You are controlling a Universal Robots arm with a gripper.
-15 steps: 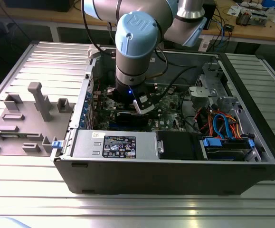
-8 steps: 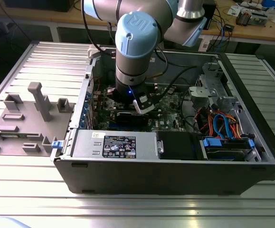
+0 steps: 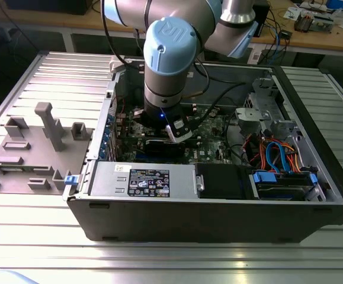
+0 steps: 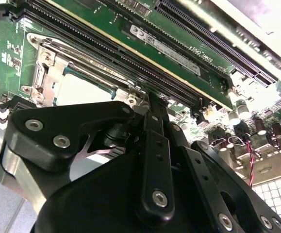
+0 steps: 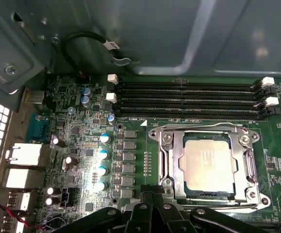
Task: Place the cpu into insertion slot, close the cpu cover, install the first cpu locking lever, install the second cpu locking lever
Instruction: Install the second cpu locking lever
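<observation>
A: Status on the socket?

B: I see the cpu (image 5: 208, 164) seated in its slot, and the cpu cover (image 5: 206, 136) looks folded down flat around it, the chip's silver top showing through the square window. It sits just ahead of the gripper (image 5: 152, 196), whose fingertips reach the socket's edge.

A: Gripper state?

B: Fingers are pinched together at the tip, nothing between them that I can see. In the second wrist view the gripper (image 4: 152, 104) ends right at the socket corner, with the cpu (image 4: 84, 90) and cpu cover (image 4: 48, 60) just beyond it. Contact with the frame I cannot tell.

A: Levers?

B: Cannot tell which are latched.

A: Surroundings?

B: Green motherboard (image 5: 82, 145) under the gripper, four black memory slots (image 5: 189, 99) past the socket, grey case wall (image 5: 179, 34) beyond those. Exterior view: the open computer case (image 3: 207, 207) lies on a ribbed aluminium table (image 3: 171, 254). The arm (image 3: 168, 59) comes down into the case from above. A grey fixture tray (image 3: 35, 148) sits on the table at the exterior view's left. A wooden bench with cables (image 3: 301, 26) runs along the back of the room.
</observation>
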